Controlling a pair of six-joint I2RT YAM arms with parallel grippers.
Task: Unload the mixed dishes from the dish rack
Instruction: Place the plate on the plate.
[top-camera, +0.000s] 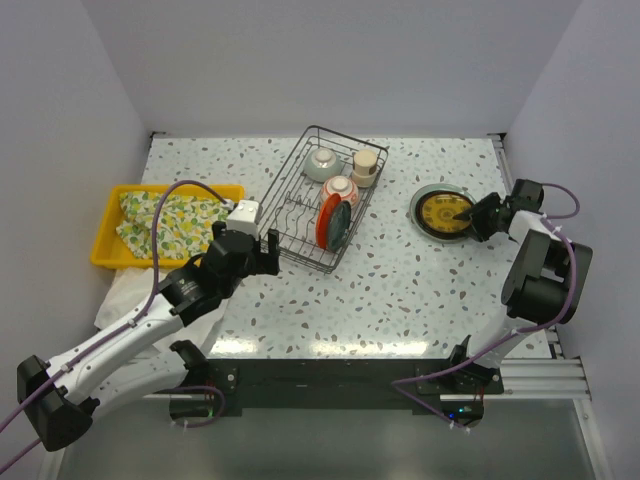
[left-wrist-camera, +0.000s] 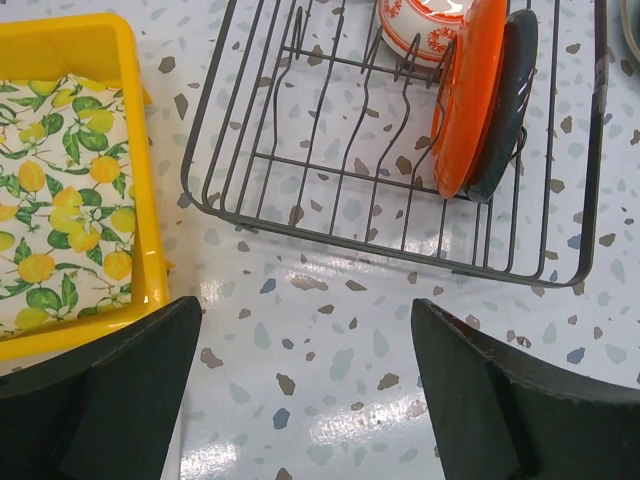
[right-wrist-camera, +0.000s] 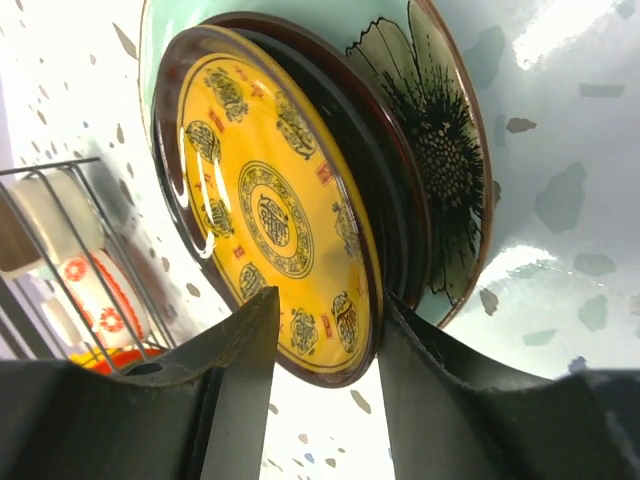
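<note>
The dish rack (top-camera: 300, 215) stands at the table's middle back. In it an orange-red plate (top-camera: 326, 222) and a black plate (top-camera: 342, 222) stand on edge, behind them a red-patterned bowl (top-camera: 340, 188), a celadon bowl (top-camera: 322, 162) and a beige cup (top-camera: 365, 166). At the right, a yellow plate (right-wrist-camera: 270, 210) lies on a dark plate (right-wrist-camera: 390, 190) and a grey-green flowered plate (right-wrist-camera: 440, 130). My right gripper (right-wrist-camera: 330, 305) is open, its fingers parted either side of the yellow plate's rim. My left gripper (left-wrist-camera: 305, 310) is open and empty over bare table just before the rack's (left-wrist-camera: 330, 230) near edge.
A yellow tray (top-camera: 110, 225) with a lemon-print cloth (top-camera: 165, 220) sits at the left, close to my left arm. White walls close in the table on the left, back and right.
</note>
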